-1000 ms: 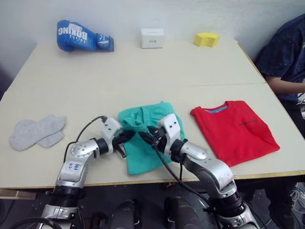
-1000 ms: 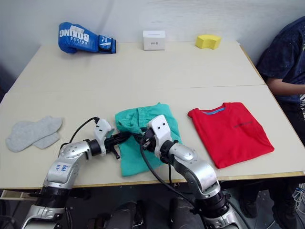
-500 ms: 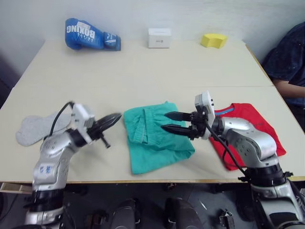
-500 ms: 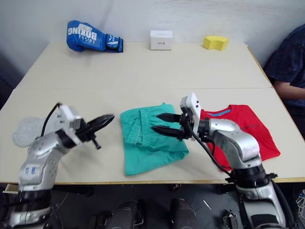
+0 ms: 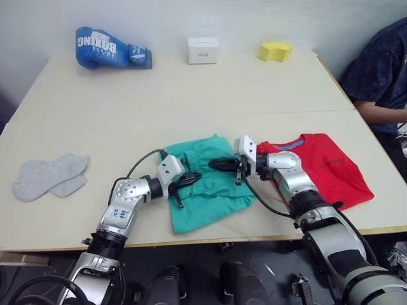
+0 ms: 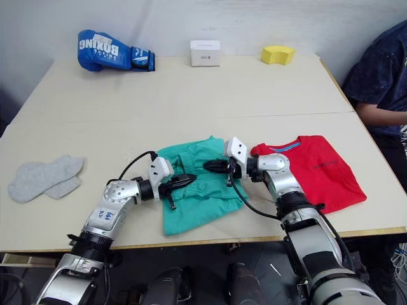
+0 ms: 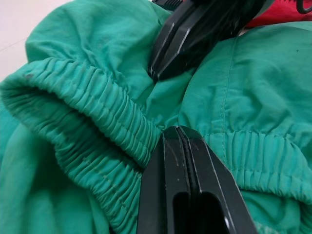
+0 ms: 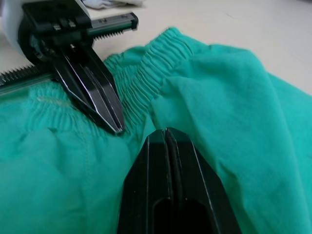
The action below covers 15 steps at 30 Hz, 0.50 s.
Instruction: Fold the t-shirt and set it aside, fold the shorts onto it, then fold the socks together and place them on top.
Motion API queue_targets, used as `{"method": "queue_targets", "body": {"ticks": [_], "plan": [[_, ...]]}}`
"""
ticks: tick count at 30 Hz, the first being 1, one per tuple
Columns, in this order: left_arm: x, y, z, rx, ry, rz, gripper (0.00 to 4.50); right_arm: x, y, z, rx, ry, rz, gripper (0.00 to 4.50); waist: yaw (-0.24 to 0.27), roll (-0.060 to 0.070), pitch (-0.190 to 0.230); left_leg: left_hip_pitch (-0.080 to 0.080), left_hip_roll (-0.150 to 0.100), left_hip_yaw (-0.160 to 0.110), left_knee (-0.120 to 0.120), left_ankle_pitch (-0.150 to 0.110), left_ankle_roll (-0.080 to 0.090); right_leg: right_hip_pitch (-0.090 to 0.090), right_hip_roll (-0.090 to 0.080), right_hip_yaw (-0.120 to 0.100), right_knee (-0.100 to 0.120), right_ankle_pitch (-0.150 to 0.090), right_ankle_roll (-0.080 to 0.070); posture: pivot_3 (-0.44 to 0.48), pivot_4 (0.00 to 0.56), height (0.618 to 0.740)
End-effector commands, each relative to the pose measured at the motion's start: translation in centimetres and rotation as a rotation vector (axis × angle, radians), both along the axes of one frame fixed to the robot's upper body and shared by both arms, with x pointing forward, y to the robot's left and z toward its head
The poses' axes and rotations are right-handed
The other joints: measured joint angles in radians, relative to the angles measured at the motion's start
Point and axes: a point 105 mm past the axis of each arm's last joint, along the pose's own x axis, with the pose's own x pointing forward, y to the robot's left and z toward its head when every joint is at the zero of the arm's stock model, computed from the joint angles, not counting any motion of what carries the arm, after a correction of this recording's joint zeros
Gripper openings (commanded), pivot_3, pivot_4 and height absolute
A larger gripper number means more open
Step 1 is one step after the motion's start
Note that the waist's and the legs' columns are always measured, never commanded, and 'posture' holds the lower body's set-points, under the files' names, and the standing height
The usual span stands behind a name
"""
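Lying rumpled at table centre, the shorts [image 5: 206, 178] are met by the left gripper [image 5: 193, 177] and right gripper [image 5: 216, 164], both pressed together; the t-shirt [image 5: 324, 171] is seen at 3 o'clock.

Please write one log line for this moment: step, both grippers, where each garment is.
step: folding shorts | left gripper: shut, over shorts | right gripper: shut, over shorts | t-shirt: folded, at right | socks: at left

You have crumpled teal shorts [image 5: 206, 184] mid-table, a flat red t-shirt [image 5: 321, 171] just right, grey socks [image 5: 49, 176] far left.
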Motion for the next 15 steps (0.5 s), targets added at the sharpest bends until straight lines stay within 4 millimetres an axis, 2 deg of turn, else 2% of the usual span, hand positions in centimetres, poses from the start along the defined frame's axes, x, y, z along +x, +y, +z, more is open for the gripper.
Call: {"method": "queue_targets", "body": {"ticks": [1, 3, 6, 10, 13, 15], "plan": [[-0.6, 1.2, -2.5, 0.068, 0.074, 0.042, 0.00, 2.4, -0.7, 1.7, 0.046, -0.085, -0.164, 0.06, -0.004, 0.000, 0.000, 0.001, 0.000, 0.000, 0.000, 0.000, 0.000, 0.001, 0.000, 0.001, 0.000, 0.000, 0.000, 0.000, 0.150, 0.740], [-0.8, 1.7, -3.7, 0.138, 0.077, 0.028, 0.00, 4.1, -1.9, 1.8, 0.081, -0.058, -0.326, 0.06, -0.010, 0.000, 0.000, 0.005, 0.000, 0.000, -0.003, 0.000, -0.002, 0.003, -0.001, 0.004, 0.000, -0.001, -0.001, 0.000, 0.150, 0.740], [-0.6, 2.1, -3.7, 0.150, 0.065, 0.023, 0.00, 5.1, -3.0, 2.1, 0.122, -0.049, -0.431, 0.06, -0.015, 0.001, 0.000, 0.009, 0.000, 0.000, -0.005, -0.003, -0.010, 0.006, -0.001, 0.005, 0.000, -0.002, -0.004, 0.000, 0.150, 0.740], [0.4, 1.9, -0.9, 0.091, -0.046, 0.003, 0.00, 4.5, -3.8, 4.0, 0.228, -0.041, -0.360, 0.06, -0.017, 0.001, 0.000, 0.010, 0.000, 0.000, -0.006, -0.002, -0.011, 0.007, -0.001, 0.005, 0.001, -0.003, -0.005, 0.000, 0.150, 0.740], [2.1, 2.8, 2.0, 0.021, -0.103, 0.050, 0.00, 2.3, -3.9, 4.8, 0.240, -0.041, -0.187, 0.06, -0.015, 0.001, 0.000, 0.010, 0.000, -0.001, -0.006, 0.000, -0.007, 0.006, -0.001, 0.005, 0.002, -0.003, -0.005, 0.000, 0.150, 0.740], [2.6, 2.9, 2.6, 0.001, -0.099, 0.056, 0.00, 1.4, -3.8, 4.7, 0.234, -0.038, -0.140, 0.06, -0.014, 0.001, 0.000, 0.009, 0.000, -0.001, -0.006, 0.001, -0.004, 0.006, -0.001, 0.004, 0.001, -0.003, -0.005, 0.000, 0.150, 0.740]]}}
